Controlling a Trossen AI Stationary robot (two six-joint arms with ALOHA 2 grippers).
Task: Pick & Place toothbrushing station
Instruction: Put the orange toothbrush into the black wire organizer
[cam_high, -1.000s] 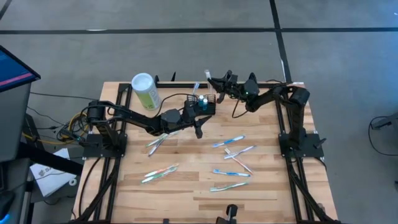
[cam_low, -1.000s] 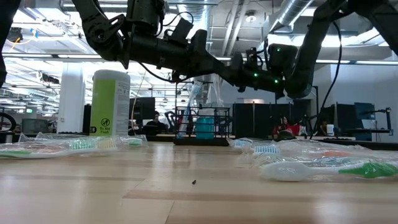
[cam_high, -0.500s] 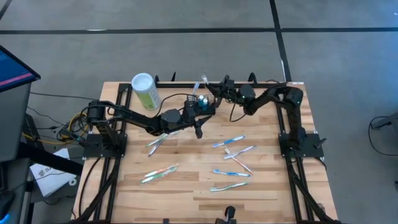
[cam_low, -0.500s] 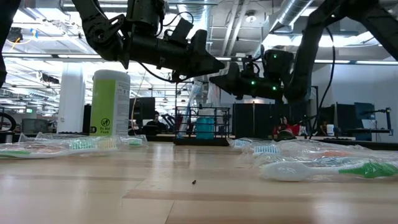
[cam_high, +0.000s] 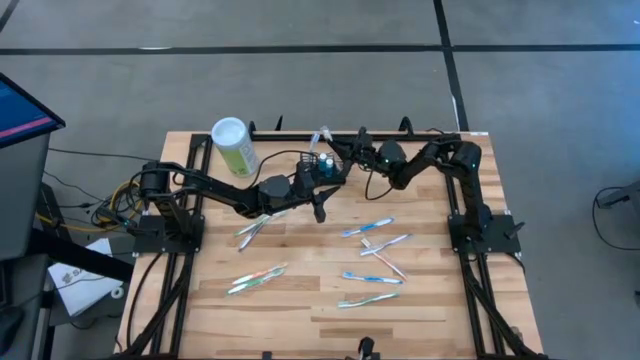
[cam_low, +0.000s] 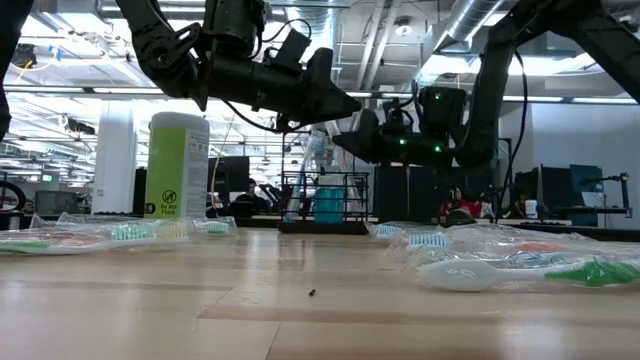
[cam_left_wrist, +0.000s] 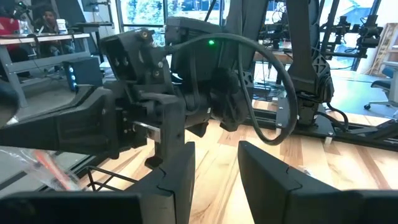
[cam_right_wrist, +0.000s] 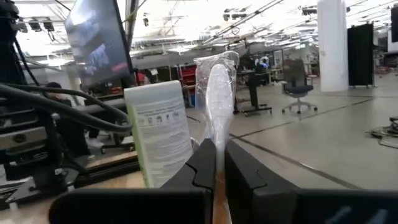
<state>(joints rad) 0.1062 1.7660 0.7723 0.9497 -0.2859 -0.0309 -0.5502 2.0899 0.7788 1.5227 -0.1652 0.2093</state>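
Toothbrushing station (cam_high: 322, 165), from above, sits at the desk's (cam_high: 300, 300) far edge, right gripper (cam_high: 326, 140) over it, jaws clamped on a wrapped toothbrush (cam_right_wrist: 217, 93); many toothbrushes (cam_high: 368, 228) remain loose. Left gripper (cam_high: 318, 205), just beside, holds nothing, jaws apart in its wrist view.

Pale-green cylinder (cam_high: 234, 146) with white lid at ten o'clock on the wooden table (cam_high: 300, 300); wrapped toothbrushes (cam_high: 368, 228) scattered toward five.
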